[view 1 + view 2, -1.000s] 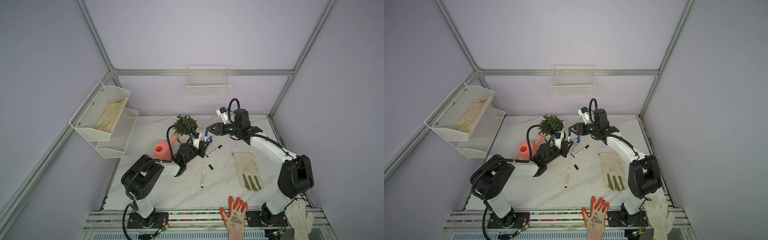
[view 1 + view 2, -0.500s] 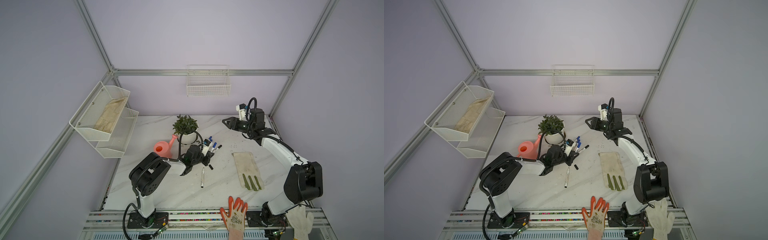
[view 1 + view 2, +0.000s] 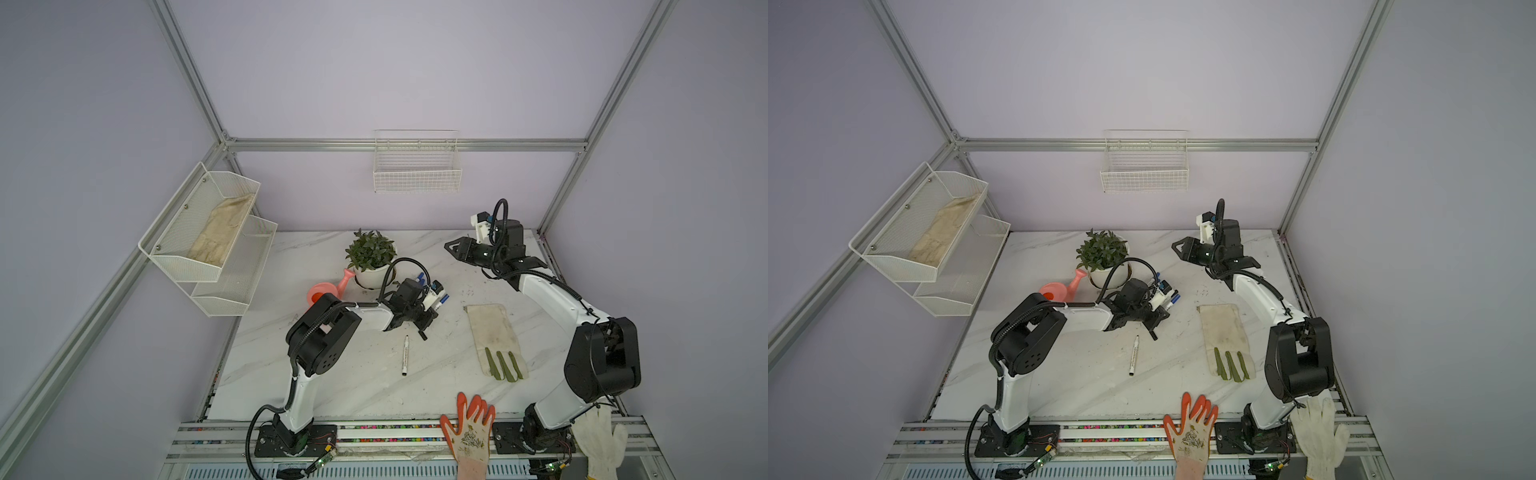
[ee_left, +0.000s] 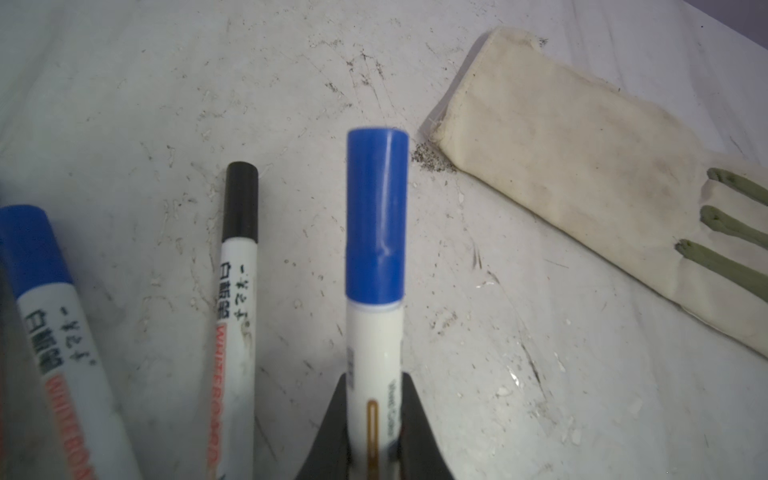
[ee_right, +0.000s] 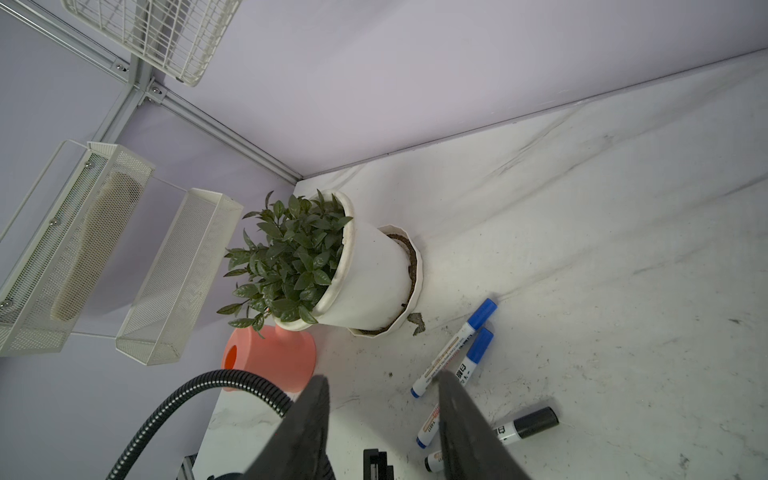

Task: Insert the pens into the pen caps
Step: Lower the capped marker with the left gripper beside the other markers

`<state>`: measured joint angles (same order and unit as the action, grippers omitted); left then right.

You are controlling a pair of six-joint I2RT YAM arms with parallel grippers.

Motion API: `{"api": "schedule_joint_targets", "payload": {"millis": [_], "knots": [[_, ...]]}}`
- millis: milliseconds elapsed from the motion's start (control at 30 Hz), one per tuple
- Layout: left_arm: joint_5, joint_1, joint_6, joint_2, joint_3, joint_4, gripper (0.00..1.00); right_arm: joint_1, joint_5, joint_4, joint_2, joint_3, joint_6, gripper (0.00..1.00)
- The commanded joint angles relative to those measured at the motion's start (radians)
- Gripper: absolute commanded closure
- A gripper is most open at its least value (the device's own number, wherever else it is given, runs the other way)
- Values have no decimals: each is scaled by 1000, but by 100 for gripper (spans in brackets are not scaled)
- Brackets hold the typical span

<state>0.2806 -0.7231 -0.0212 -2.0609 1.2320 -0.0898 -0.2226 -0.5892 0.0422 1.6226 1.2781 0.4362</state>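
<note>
Near the plant (image 3: 370, 251), the left claw (image 4: 376, 378) gripped a capped pen (image 4: 374, 324) tight. The right claw (image 5: 383, 378) hung open, empty. Next likely meant laying it down, then fetching the lone pen (image 3: 405, 355).

The white marble table (image 3: 332, 386) carries a potted plant (image 3: 371, 257) at far centre, a pink watering can (image 3: 322, 291) just left of it and capped pens (image 5: 455, 347) to its right. Nearer, a lone pen (image 3: 405, 355) lies mid-table with a black cap (image 3: 423, 335) beside its far end, and a cream glove (image 3: 494, 338) lies further right.

Pens (image 4: 374, 353) are white with blue or black caps (image 4: 376, 216), bench (image 3: 332, 386) is grey-veined white marble, watering can (image 3: 318, 293) coral, glove (image 4: 561, 166) cream with olive fingers.
</note>
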Motion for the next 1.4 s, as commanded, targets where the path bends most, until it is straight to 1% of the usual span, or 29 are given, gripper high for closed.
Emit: {"api": "schedule_joint_targets", "payload": {"millis": [0,133,333,400,567,700,867,933,1033,1133,1233,1300,1367], "knots": [[26,-1,-56,-22,134,138,94,12,11,11,-10,-15,-2,55],[-10,-1,-66,-61,186,197,86,20,15,23,-21,-19,-16,56],[-23,0,-85,-101,258,271,64,29,9,24,-27,-25,-20,57],[-22,-1,-81,-105,266,278,59,30,8,23,-28,-25,-20,58],[-23,-1,-68,-105,270,281,57,34,5,24,-33,-28,-25,59],[-5,0,-59,-76,280,278,55,35,4,23,-36,-33,-27,59],[-14,-1,-56,13,263,264,52,35,8,26,-41,-33,-34,60],[-19,-1,-58,76,224,256,52,35,12,32,-43,-31,-40,59],[-42,-6,-49,194,106,239,51,35,16,37,-41,-33,-47,59],[-126,-24,-44,323,-82,225,48,35,23,46,-40,-33,-54,59],[-220,-43,-19,453,-281,205,42,36,31,53,-35,-29,-62,60],[-254,-61,-3,511,-379,204,39,37,29,55,-28,-26,-62,59],[-298,-75,42,552,-439,209,36,36,28,59,-20,-22,-62,59]]}}
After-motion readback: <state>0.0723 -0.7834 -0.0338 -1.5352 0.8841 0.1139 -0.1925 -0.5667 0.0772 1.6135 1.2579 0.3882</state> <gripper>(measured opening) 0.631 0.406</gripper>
